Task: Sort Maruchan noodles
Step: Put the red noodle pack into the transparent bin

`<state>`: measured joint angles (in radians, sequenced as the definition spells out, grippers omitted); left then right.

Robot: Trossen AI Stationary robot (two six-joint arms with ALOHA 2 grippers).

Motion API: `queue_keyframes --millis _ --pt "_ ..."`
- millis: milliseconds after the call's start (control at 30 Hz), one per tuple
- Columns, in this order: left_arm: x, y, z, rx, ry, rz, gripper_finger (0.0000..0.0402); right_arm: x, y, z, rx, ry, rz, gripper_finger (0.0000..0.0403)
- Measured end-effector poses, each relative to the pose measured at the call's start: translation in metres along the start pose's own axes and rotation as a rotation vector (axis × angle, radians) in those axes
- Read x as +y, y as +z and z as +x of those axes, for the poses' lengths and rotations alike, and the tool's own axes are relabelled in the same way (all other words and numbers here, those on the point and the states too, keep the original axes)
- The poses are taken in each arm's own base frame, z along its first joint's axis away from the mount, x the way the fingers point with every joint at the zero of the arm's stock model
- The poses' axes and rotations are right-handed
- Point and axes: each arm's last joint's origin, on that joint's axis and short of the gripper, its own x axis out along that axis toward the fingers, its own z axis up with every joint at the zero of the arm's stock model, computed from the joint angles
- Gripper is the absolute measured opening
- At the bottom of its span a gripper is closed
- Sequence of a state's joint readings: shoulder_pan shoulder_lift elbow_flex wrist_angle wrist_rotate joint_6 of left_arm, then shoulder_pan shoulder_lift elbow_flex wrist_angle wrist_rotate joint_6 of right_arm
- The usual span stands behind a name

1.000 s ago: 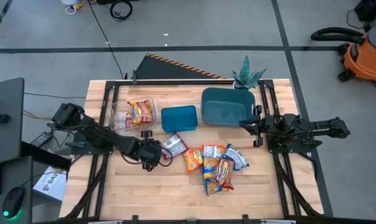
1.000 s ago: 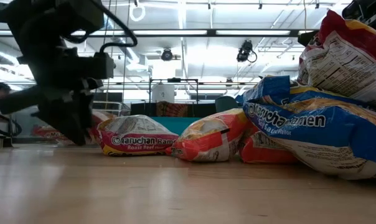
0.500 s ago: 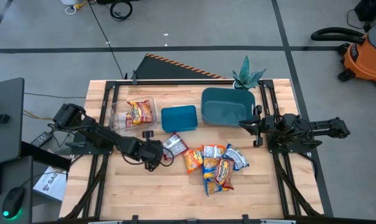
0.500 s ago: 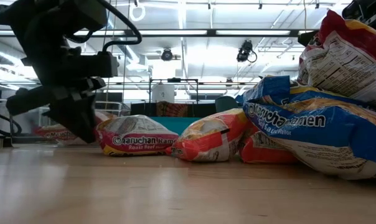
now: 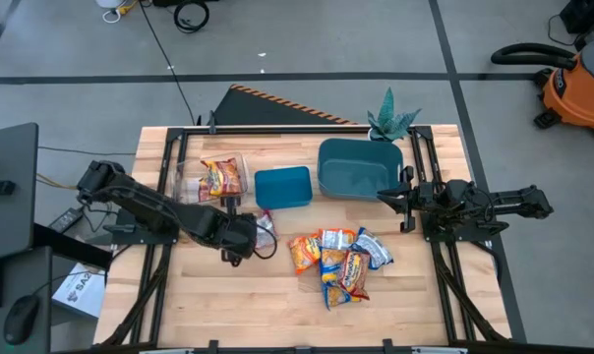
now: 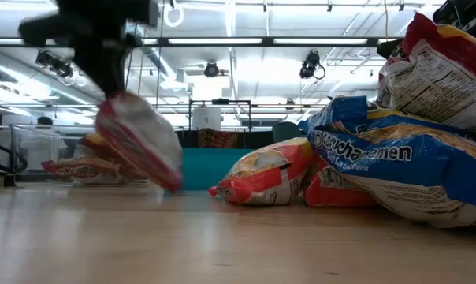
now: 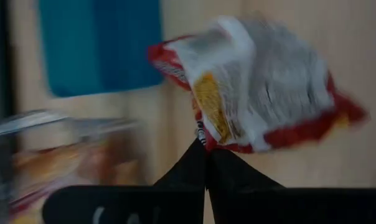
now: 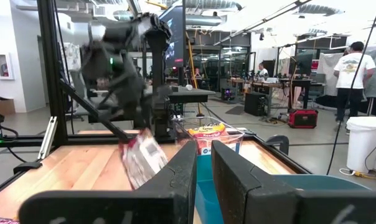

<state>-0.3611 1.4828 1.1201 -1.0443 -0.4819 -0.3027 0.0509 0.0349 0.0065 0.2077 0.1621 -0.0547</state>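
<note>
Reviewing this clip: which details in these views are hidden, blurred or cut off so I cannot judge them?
- Held red packet: motion-blurred in the low view; its print is unreadable.
- Left gripper: in the high view its own body hides where the fingers pinch the packet.
- Clear box: its contents are a smear in the left wrist view.
- Packet pile: packets overlap in the high view, so the count is uncertain.
- Right gripper: only the fingers' backs show.

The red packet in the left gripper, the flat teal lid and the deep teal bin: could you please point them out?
Red packet (image 7: 263, 87), left wrist view, its silvery back face.
Flat teal lid (image 5: 282, 187), high view, middle of its top.
Deep teal bin (image 5: 356, 169), high view, its bare floor.
</note>
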Motion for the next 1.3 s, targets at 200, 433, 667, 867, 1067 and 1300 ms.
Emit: queue_keyframes --millis 200,433,667,867,1067,1300 --pt "0.030 -0.001 -0.049 0.013 0.094 -0.008 0.0009 0.000 0.000 0.000 0.000 0.000 0.000 0.0055" --pt "0.069 -0.035 -0.097 0.002 0.191 -0.129 0.0009 0.000 0.000 0.000 0.000 0.000 0.000 0.0055" --pt "0.112 -0.081 -0.123 -0.130 0.171 -0.360 0.0009 0.000 0.000 0.000 0.000 0.000 0.000 0.0055" --pt "0.134 -0.120 -0.118 -0.120 0.228 -0.473 0.0009 0.000 0.000 0.000 0.000 0.000 0.000 0.0055" --pt "0.138 -0.139 -0.088 0.065 0.238 -0.481 0.0008 0.000 0.000 0.000 0.000 0.000 0.000 0.0055" --pt "0.141 -0.140 -0.042 0.361 0.171 -0.455 0.0008 0.000 0.000 0.000 0.000 0.000 0.000 0.0055"
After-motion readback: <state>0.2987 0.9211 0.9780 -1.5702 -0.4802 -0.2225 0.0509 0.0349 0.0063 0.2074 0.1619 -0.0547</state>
